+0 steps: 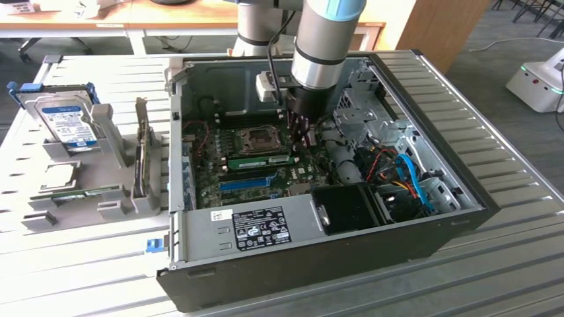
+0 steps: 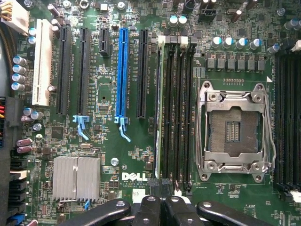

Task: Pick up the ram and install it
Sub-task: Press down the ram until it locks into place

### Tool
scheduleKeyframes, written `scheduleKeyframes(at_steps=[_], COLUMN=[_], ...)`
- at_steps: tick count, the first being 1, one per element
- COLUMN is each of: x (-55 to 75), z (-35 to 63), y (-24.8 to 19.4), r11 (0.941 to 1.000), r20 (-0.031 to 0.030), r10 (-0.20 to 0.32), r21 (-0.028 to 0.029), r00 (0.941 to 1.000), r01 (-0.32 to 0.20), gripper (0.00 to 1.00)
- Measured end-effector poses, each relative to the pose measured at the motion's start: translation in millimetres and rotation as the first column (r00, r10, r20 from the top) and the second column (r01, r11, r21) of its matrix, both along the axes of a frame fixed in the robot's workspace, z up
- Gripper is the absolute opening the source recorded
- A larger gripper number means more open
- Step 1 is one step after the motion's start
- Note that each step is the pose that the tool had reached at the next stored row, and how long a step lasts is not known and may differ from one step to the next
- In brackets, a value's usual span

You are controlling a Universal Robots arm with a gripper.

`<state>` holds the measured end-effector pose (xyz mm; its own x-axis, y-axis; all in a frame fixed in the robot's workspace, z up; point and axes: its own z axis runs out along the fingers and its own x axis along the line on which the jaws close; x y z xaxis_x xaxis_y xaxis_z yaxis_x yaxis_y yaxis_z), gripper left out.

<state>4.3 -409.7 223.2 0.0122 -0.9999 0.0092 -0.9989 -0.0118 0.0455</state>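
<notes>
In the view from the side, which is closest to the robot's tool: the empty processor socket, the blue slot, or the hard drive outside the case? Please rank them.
From the tool:
1. Processor socket, just beside it inside the case.
2. Blue slot, lower on the board.
3. Hard drive, outside the case, at the exterior view's left.

A workshop corner under even light.
A ribbed pale-grey metal tabletop (image 1: pixel 493 264) filled the foreground; behind it stood a light wooden desk (image 1: pixel 132 20), a tall wooden panel (image 1: pixel 440 26), and grey carpet floor (image 1: pixel 493 59).
</notes>
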Motion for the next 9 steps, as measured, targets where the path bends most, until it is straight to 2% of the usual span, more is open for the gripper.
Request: scheduleKeyframes(at_steps=[9], x=[0.0], z=[-0.8], y=[-0.2], r11=[1.0], r20=[-0.0001], r10=[0.0], r21=[-0.0001], r00=[1.0], r01=[0.0], gripper=[0.1])
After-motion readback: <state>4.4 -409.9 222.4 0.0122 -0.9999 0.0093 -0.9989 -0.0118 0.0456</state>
